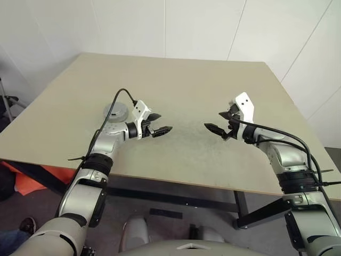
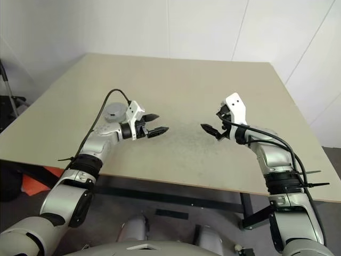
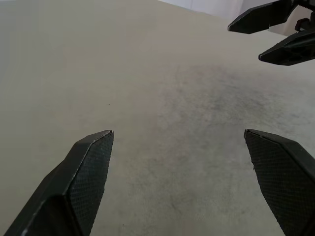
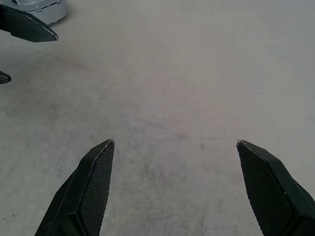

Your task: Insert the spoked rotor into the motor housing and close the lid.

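A: From the head views, what's on the tabletop (image 1: 202,80)?

B: One round, pale grey piece, which looks like the housing (image 1: 115,111) with the lid on it. It sits on the robot's left side, just behind the left gripper (image 1: 157,124). I can't pick out a separate rotor or a loose lid anywhere, so my guess is the rotor is inside and the lid is closed.

A: And the grippers?

B: Both hang above the bare middle of the tabletop, tips facing each other, well apart. The left one is spread wide and empty. The right gripper (image 1: 219,122) is the same, nothing between its fingers.

A: Left wrist view?

B: Its two fingers stand far apart over plain, scuffed surface, with the right gripper's tips across from them. No part in between.

A: Right wrist view?

B: Again spread fingers over bare tabletop. The housing (image 4: 43,9) peeks in at the far edge, beside a left fingertip, untouched.

A: So what remains?

B: By my reading, little or nothing; the assembly looks finished, though I can't confirm the lid is fully seated.
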Robot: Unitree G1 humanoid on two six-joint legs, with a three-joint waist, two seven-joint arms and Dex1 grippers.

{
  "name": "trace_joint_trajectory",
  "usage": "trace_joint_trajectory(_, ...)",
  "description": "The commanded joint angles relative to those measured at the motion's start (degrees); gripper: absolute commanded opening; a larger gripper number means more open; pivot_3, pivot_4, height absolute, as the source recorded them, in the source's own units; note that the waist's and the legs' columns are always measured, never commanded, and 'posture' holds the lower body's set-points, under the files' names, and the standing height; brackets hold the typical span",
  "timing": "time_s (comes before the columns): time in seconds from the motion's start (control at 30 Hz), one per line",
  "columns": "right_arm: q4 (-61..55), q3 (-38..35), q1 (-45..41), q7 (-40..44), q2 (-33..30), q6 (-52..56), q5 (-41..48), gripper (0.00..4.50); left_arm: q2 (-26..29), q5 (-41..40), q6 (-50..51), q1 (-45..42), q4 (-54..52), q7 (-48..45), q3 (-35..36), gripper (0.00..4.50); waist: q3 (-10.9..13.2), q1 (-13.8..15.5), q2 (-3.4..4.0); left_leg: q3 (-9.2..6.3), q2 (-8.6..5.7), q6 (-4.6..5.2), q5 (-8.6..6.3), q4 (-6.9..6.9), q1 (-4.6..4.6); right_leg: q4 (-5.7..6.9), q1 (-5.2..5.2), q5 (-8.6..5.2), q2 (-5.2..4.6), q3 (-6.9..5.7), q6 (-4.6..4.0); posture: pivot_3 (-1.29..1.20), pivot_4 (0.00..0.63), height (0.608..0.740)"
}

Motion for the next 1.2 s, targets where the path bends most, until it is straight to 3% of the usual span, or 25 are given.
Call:
trace_joint_trajectory(0.03,-2.0,-2.0,-1.1,-1.0,-0.1,-0.5,-0.5,4.50,0.5,0.4,-2.6,-2.8,1.0,-0.5,1.3,4.48,0.0,0.1,0.00,0.00,0.00,0.01,0.00,0.00,0.00,0.00,0.00,0.00,0.00,0.00,0.00,0.00,0.000,0.740)
trace_joint_trajectory(1.2,2.4,-3.0,-4.5,-3.4,3.1,-3.3,-3.1,4.50,1.1,0.7,-3.4,-3.7,1.6,0.1,3.2,4.48,0.0,0.0,0.01,0.03,-0.01,0.03,0.00,0.00,-0.02,-0.03,-0.04,0.00,0.00,0.04,-0.01,0.00,0.000,0.740)
